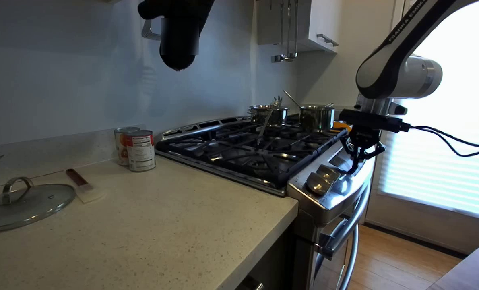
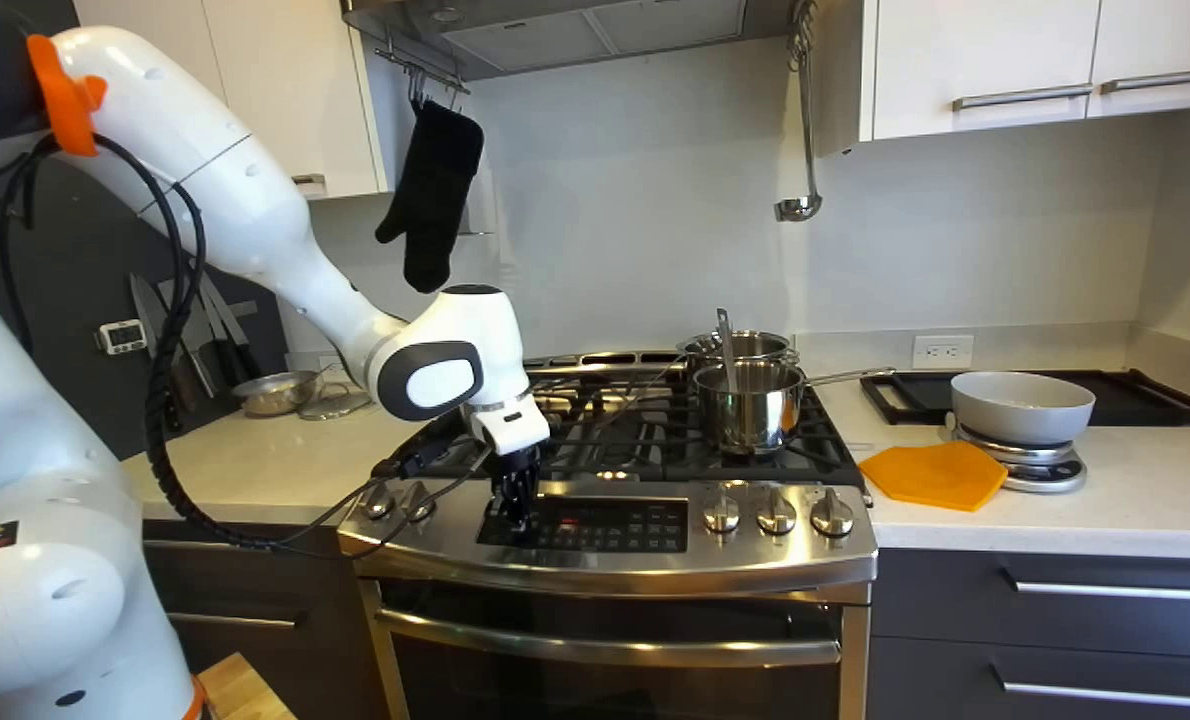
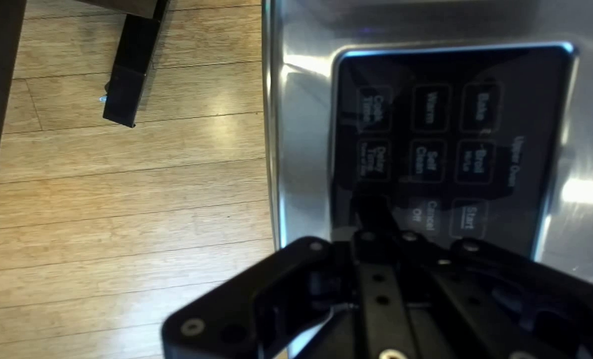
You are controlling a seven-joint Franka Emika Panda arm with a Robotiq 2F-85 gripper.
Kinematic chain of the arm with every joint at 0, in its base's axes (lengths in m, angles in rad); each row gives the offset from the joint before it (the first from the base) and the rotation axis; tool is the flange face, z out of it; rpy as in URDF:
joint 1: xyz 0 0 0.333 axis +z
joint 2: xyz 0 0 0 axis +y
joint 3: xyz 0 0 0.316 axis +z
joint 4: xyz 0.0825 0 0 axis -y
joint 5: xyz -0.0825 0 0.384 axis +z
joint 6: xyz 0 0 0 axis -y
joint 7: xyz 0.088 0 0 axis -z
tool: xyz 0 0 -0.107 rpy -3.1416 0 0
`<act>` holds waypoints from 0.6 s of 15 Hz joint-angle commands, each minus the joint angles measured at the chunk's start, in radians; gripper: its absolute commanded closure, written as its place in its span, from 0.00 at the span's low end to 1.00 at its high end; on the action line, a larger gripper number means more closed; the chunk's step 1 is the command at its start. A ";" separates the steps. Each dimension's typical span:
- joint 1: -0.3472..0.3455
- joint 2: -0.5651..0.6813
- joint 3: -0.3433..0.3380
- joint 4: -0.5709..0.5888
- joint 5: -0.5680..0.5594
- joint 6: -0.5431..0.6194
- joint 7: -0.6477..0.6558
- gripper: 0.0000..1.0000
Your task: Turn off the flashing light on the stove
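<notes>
The stainless-steel stove [image 1: 306, 197] shows in both exterior views [image 2: 615, 578]. Its slanted front holds a black touch panel [image 2: 635, 525] with a small red lit display [image 2: 568, 521]. In the wrist view the panel [image 3: 520, 99] shows buttons such as Bake, Start [image 3: 469, 218] and Cancel Off [image 3: 423, 215]. My gripper [image 3: 371, 204] is shut and empty, pointing down at the panel. Its tip is below Delay Time [image 3: 374, 159] and left of Cancel Off in that view. In both exterior views the gripper [image 1: 354, 171] is at the panel [image 2: 518, 522]; I cannot tell whether it touches.
Metal knobs flank the panel, one pair [image 1: 319, 183] near the gripper and several [image 2: 775, 512] on the far side. Pots [image 2: 750, 410] stand on the black grates. The oven handle [image 2: 605, 652] juts out below. Cans [image 1: 141, 151] and a glass lid [image 1: 54, 199] are on the counter.
</notes>
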 commanded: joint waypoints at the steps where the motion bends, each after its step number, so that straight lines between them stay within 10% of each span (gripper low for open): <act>1: 0.018 0.032 -0.016 0.002 -0.001 0.033 0.011 1.00; 9: 0.028 0.056 -0.012 0.008 0.001 0.047 0.006 1.00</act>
